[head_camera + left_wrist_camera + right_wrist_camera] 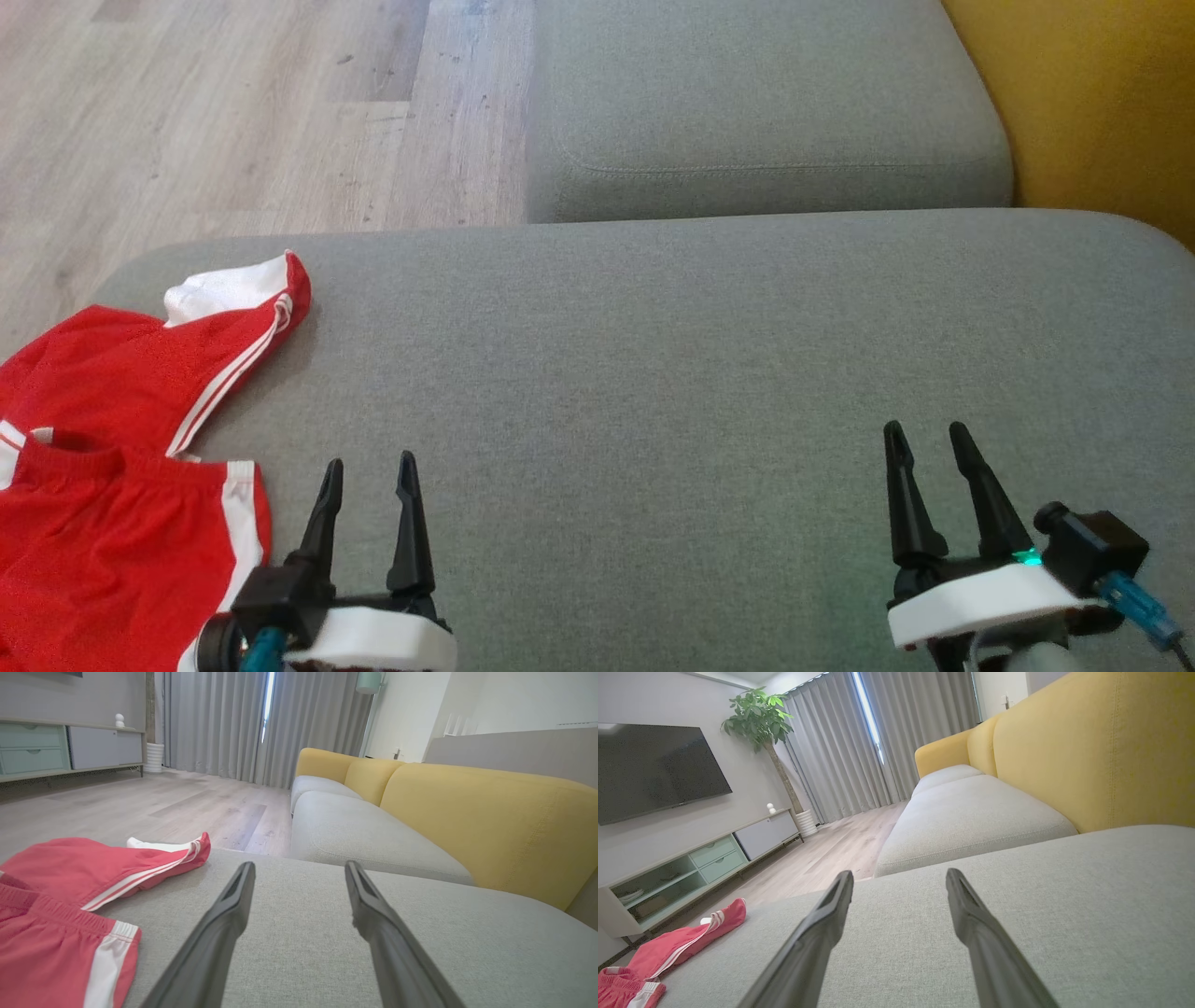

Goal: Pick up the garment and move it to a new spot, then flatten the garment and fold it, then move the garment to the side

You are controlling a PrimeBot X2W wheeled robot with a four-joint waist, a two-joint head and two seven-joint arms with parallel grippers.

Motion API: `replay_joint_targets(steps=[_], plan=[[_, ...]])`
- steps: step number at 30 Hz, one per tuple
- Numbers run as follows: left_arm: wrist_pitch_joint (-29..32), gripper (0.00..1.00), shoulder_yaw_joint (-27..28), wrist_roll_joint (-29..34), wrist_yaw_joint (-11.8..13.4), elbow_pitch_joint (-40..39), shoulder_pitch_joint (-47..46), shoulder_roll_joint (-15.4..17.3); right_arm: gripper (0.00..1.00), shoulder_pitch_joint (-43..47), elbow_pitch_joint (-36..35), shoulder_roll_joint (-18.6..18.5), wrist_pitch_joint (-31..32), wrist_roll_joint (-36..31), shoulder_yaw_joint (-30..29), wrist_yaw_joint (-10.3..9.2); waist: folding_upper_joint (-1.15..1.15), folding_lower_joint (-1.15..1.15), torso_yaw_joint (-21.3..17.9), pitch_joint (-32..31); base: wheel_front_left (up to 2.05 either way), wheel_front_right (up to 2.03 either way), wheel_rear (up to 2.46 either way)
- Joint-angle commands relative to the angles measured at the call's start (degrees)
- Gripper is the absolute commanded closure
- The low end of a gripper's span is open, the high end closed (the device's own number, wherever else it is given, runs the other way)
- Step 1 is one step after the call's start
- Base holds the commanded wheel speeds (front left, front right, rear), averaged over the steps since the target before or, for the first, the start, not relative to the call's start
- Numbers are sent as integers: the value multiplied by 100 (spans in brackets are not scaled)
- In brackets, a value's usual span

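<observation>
End effectors empty, fingers apart: left end effector (370, 459), right end effector (925, 427). Red shorts (112, 392) lie crumpled on the sofa seat (653, 373), just left of the left one; every step appears outstanding.

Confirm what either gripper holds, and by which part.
Nothing. Left gripper and right gripper are open and empty; the red shorts lie loose on the grey cushion.
</observation>
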Motion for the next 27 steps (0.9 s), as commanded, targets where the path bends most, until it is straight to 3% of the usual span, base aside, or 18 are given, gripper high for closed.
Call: replay_joint_targets(steps=[1,21,27], plan=[[-105,0,78,246,56,-222,-187,60,0,-171,-248,-56,-110,-231,151,-4,0,0,-1,-15,0,0,0],[-444,0,-92,1690,456,-209,-137,85,0,-52,249,-65,-446,-1634,177,-4,0,0,36,-156,0,0,0],[-454,0,-54,1717,450,-198,-104,83,0,-73,353,-65,-457,-1681,198,-4,0,0,10,-172,0,0,0]])
